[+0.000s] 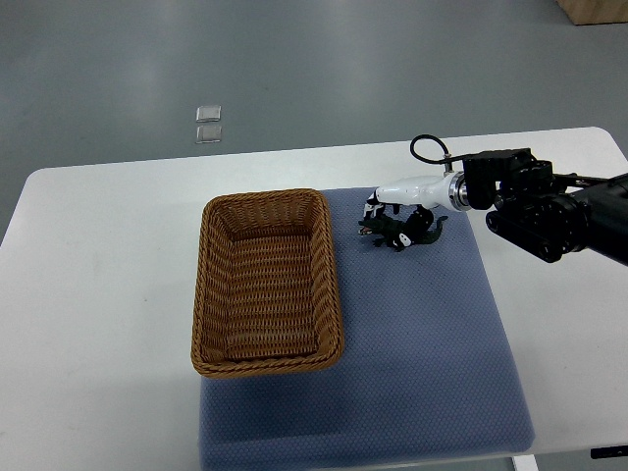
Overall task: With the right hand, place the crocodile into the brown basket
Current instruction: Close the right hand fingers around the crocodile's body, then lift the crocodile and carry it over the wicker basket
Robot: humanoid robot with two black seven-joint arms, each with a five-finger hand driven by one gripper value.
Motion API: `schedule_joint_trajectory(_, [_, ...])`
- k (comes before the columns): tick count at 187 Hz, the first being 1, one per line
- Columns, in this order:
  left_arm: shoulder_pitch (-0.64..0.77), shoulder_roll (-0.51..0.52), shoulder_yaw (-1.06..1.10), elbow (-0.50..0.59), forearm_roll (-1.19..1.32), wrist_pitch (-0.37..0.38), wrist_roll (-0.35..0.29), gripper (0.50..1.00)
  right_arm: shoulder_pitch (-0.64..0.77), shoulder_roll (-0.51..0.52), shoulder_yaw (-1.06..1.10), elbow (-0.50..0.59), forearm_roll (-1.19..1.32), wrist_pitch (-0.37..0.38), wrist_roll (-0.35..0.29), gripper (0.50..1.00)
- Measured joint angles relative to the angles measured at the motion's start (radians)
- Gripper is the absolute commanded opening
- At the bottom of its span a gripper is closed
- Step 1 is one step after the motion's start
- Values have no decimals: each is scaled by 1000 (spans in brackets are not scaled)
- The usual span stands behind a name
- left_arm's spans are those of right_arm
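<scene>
Top view: noted dark crocodile lying on blue mat, just right of the brown basket and outside it. Saw right hand reaching in from the right edge, fingers curled down around the crocodile. Found mat and basket resting on white bench.

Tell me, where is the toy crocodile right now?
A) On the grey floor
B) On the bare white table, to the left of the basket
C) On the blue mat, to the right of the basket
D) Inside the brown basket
C: the crocodile lies on the blue mat, right of the brown basket, with the right robot hand just over it.
</scene>
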Motion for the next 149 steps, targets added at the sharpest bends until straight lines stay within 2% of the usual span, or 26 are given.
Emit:
schedule_joint_trajectory(26, [0, 0, 0, 0, 0, 0, 0, 1000, 2, -2, 0, 0, 0, 1, 4, 500])
schedule_joint_trajectory(149, [0, 0, 0, 0, 0, 0, 0, 1000, 31, -16, 11, 1, 10, 1, 11, 500])
